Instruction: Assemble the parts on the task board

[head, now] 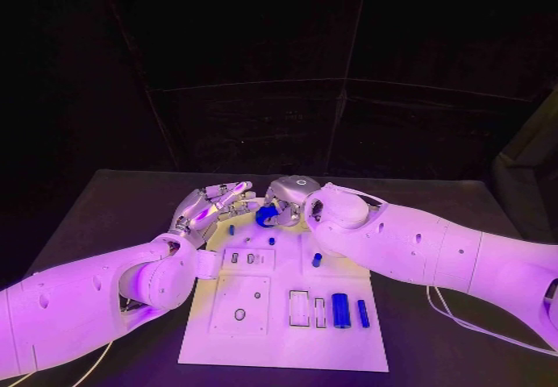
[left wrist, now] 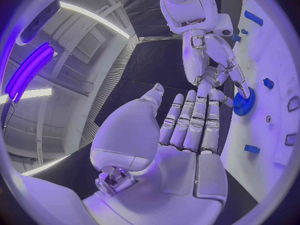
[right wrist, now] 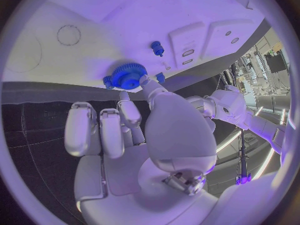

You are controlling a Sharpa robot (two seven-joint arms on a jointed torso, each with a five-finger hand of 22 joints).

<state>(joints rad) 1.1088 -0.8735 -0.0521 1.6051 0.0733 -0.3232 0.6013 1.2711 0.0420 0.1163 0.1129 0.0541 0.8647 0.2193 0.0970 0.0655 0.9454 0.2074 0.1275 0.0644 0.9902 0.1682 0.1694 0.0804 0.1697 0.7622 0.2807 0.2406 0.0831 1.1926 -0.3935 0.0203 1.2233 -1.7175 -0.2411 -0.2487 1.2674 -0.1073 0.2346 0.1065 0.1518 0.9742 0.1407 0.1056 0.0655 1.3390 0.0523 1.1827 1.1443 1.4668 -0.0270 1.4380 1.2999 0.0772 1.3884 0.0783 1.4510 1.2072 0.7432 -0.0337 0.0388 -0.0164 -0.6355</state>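
A blue gear sits at the far edge of the white board, pinched by the right hand between thumb and fingertips. The left hand is flat and open just beside it, holding nothing. Blue cylinders lie on the board's near end, above the black tabletop.

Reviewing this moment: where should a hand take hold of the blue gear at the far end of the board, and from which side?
By its toothed rim, pinched across the disc. The blue gear lies flat near the task board's far edge, so coming from above or from that open edge looks best. The right hand already has fingertips at the rim; the left hand is flat beside it.
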